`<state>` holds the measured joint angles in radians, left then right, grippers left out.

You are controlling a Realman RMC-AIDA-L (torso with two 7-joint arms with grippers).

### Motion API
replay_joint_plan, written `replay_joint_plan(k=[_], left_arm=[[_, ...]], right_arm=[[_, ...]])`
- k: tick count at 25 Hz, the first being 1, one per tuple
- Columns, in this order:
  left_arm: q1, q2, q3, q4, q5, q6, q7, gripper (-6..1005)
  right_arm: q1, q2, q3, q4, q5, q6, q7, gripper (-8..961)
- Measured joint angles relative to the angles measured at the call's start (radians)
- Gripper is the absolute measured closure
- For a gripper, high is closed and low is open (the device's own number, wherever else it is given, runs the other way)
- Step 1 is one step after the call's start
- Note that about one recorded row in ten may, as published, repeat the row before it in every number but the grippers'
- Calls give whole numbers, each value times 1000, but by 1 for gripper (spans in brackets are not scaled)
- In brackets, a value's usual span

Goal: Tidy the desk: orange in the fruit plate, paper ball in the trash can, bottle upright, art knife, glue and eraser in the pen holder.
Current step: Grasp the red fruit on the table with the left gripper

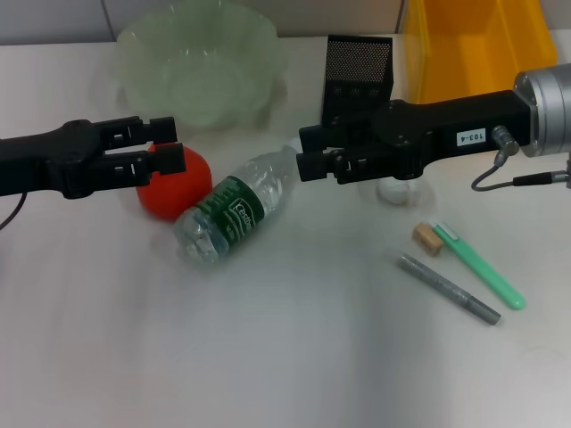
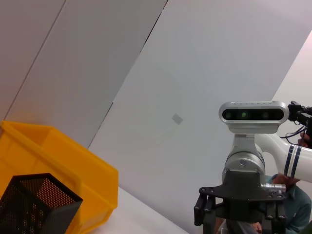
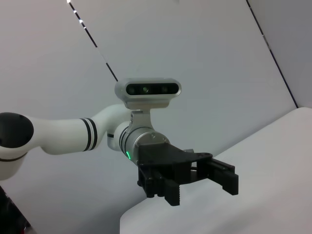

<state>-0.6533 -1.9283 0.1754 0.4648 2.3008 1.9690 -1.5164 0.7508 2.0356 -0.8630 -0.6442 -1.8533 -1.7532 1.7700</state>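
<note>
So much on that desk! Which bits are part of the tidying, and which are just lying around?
Part of the job: orange, fruit plate, bottle, paper ball, eraser, pen holder, trash can, green art knife, grey glue stick.

Just there: the white desk.

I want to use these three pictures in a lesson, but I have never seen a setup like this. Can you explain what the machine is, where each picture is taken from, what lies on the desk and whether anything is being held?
It is a robot with two white arms and black grippers. The head view looks down at the white desk. The two wrist views look across, each showing the other arm's gripper.

The left gripper hovers open over the orange; the right gripper hovers open near the bottle, which lies on its side. Neither holds anything.

Behind stand the pale-green fruit plate, the black mesh pen holder and the yellow trash can. Near the right arm lie the paper ball, the eraser, a green pen-like tool and a grey one.
</note>
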Motion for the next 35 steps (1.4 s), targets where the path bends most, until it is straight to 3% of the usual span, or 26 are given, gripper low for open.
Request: replay_joint_plan(k=[13,17,22,25,31,35], left_arm=[[4,-10,1,0,-3,-7,-2,243],[13,-14,1,15,-3,-128,-19,244],[25,-49,28,67,6,-359,-19,244],[30,-58,51,78,6,-425,-17,245],[37,-91,143,93,3,-598,14,245],[32,-115,157,95,2,-656,70,246]], right_arm=[[-6,2,-1,4,-2,0,0,344],[-30,6,60,1,9,7,-29,344],[-77,25,250,7,11,75,-116,345],[-98,29,335,24,14,118,-160,345],[-103,22,360,74,25,144,-194,345],[-96,26,356,75,25,151,-195,344]])
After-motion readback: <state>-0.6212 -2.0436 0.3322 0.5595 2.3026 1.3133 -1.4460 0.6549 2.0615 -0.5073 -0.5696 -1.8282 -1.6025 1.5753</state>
